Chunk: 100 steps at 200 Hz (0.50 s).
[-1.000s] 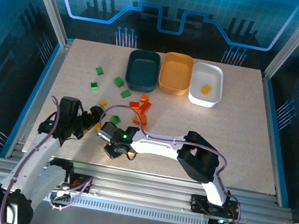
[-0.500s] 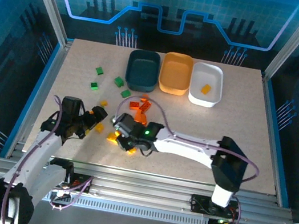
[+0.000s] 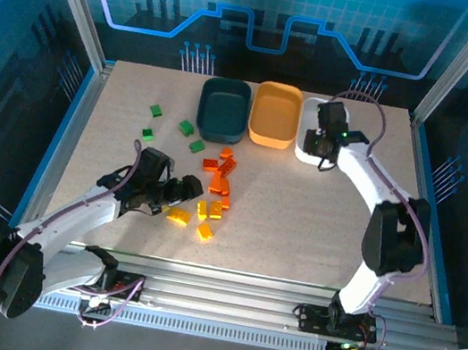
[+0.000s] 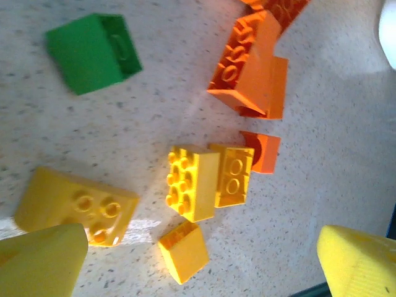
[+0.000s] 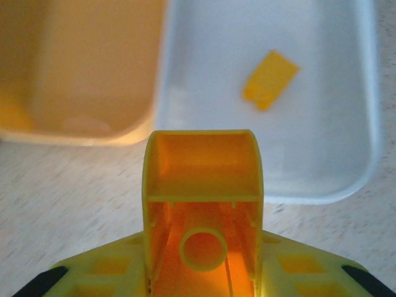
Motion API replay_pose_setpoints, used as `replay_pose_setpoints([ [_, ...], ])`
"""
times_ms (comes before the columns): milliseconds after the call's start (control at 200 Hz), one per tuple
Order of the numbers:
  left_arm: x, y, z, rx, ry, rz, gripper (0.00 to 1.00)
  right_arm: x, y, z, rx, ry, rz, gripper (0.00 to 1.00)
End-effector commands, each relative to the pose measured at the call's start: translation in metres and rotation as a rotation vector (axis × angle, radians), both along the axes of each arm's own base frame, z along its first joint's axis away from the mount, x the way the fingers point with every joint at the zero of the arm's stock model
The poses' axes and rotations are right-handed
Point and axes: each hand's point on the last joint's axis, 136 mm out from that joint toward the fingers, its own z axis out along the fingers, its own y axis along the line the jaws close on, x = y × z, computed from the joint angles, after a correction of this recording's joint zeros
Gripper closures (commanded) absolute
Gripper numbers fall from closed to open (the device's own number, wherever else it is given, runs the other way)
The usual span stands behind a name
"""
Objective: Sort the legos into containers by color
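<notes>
A speckled, matte beige tabletop point(image 3: 317, 217) is sitting inside a metal-framed cell with glowing blue panels behind it. Along its far edge three smooth, rounded-rectangular plastic bins are standing side by side: a dark teal bin point(image 3: 224, 110), an orange bin point(image 3: 275, 114) and a white bin point(image 5: 322, 124). The right gripper point(image 3: 319, 143) is hovering at the white bin, its jaws clamping a yellow-orange brick point(image 5: 201, 185) whose hollow, ribbed underside with a round tube is facing the wrist camera; another yellow piece point(image 5: 270, 79) is lying flat inside that bin. The left gripper point(image 3: 186, 191) is hanging low over the table with its jaws spread wide, its blunt yellow fingertips point(image 4: 43, 263) flanking glossy studded yellow bricks point(image 4: 192, 182). Red-orange bricks point(image 4: 250, 68) are clustering just beyond them, and a green brick point(image 4: 93, 52) is lying apart
</notes>
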Motion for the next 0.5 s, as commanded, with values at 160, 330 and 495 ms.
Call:
replay_pose_setpoints([
  [160, 0.020, -0.020, 0.023, 0.007, -0.097, -0.087, 0.03, 0.069, -0.018, -0.042, 0.077, 0.106, 0.024, 0.61],
  [330, 0.025, -0.025, 0.022, 0.010, -0.092, -0.100, 0.02, 0.094, -0.016, -0.053, 0.090, 0.130, 0.054, 0.57],
  [495, 0.028, -0.028, 0.021, 0.006, -0.086, -0.101, 0.02, 0.099, -0.016, -0.050, 0.088, 0.130, 0.055, 0.47],
])
